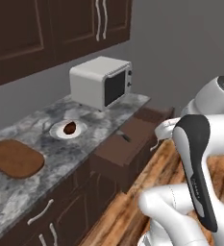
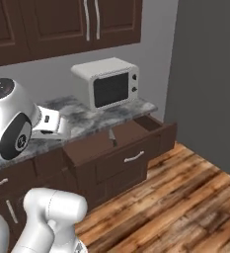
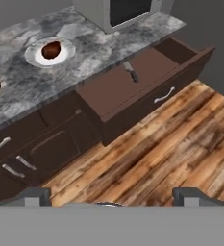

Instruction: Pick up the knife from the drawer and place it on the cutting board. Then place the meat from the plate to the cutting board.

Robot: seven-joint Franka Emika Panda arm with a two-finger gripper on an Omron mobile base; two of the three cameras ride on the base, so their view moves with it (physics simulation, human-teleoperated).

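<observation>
Hand view is showing the knife [image 3: 130, 71] lying on the floor of the pulled-out drawer [image 3: 132, 103], roughly at twelve o'clock and far ahead of the gripper [image 3: 111, 196], whose jaws are standing wide apart and holding nothing. Its long axis is running from about eleven to five o'clock, dark handle nearer the camera. Beyond, the meat [image 3: 51, 49] is sitting on the plate [image 3: 34, 55] at ten o'clock, with the cutting board [image 1: 15, 158] further along the counter [image 3: 92, 45].
</observation>
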